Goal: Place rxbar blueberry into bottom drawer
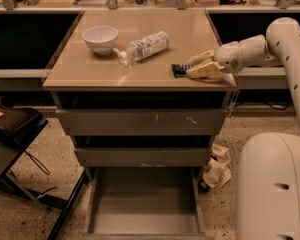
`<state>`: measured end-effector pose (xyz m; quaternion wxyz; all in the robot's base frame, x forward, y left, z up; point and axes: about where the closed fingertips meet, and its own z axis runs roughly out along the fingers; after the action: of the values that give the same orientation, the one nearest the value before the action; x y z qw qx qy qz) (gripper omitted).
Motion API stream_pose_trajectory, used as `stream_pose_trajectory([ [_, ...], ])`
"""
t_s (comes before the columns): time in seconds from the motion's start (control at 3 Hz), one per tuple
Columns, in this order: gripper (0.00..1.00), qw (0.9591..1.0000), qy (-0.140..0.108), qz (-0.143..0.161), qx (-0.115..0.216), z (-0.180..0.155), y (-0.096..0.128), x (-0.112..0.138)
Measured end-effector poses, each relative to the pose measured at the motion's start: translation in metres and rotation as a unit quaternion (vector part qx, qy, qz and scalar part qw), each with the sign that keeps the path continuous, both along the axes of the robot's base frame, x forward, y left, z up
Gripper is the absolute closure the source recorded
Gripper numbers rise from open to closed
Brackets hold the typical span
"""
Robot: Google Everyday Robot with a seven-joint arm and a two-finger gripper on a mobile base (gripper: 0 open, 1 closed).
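Bottom drawer (145, 223), nearest, stands pulled out. Above, at the near right edge of the cabinet top (90, 74), the gripper (190, 69) clasps the rxbar (179, 70) — bar resting on the top. Farther left — bottle (145, 45) on its side, bowl (100, 38).

Countertop (140, 71) is smooth with a slight sheen. Bowl (100, 36) is glossy white, bottle (145, 45) clear plastic. Top drawer (140, 122) is scratched matt grey metal, bottom drawer (142, 206) plain matt grey. Gripper (190, 69), at the counter's right front, looks like cream plastic, right at the bar (178, 70) with its dark wrapper.
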<state>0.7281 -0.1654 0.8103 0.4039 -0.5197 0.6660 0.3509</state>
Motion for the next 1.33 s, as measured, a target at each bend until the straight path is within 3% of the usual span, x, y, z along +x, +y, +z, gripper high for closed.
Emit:
stream_pose_trajectory([
  [0.33,1.00,0.9984,-0.049,-0.022,0.020,0.036,-0.032,-0.027],
  [0.67,1.00,0.9846,-0.157,-0.073,0.024,0.114,-0.071,-0.074],
  [1.0,1.00,0.9646,-0.244,-0.096,0.029,0.198,-0.068,-0.144],
  [1.33,1.00,0.9636,-0.252,-0.088,0.018,0.219,-0.052,-0.184],
])
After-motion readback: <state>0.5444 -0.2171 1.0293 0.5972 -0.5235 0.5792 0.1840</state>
